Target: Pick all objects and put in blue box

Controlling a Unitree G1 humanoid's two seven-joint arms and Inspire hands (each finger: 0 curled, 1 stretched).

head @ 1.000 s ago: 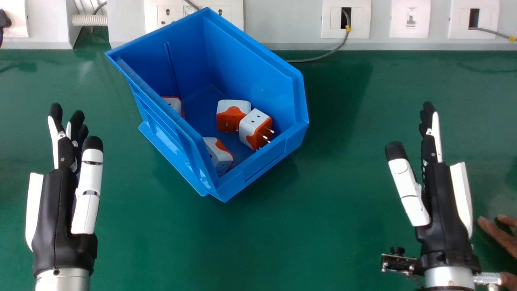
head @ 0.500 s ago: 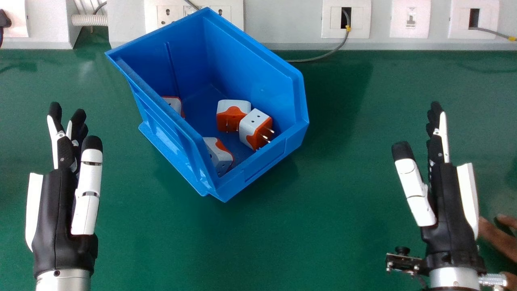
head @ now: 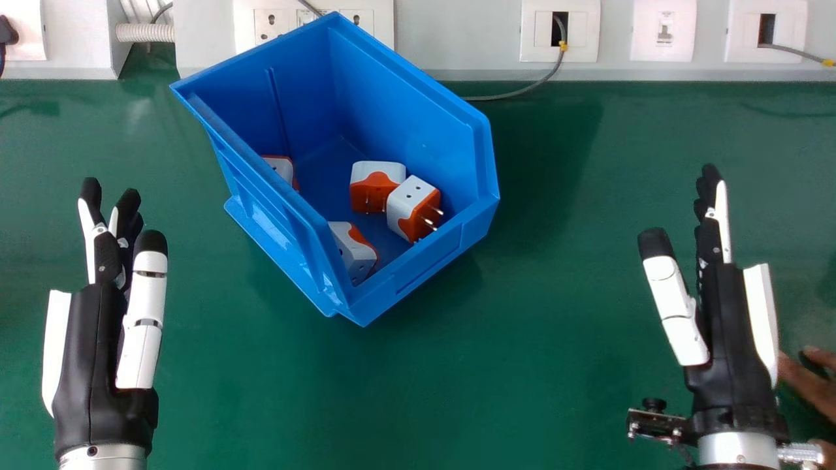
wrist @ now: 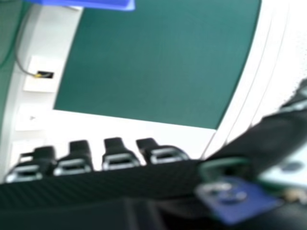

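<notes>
Although four plug adapters (head: 371, 186) lie inside the blue box (head: 418, 274), risk remains — either hand, left (head: 98, 346) or right (head: 725, 333), both straight-fingered and empty, could jolt its rim if swung inward carelessly.

Free room right of blue box (head: 428, 260)

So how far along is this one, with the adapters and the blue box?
Done, by the look of it: four white-and-orange plug adapters lie inside the blue box. In hand: nothing; the left hand and right hand are open and empty, one on each side of the box. Left: no picking that I can see, since every adapter in view is in the box.
</notes>
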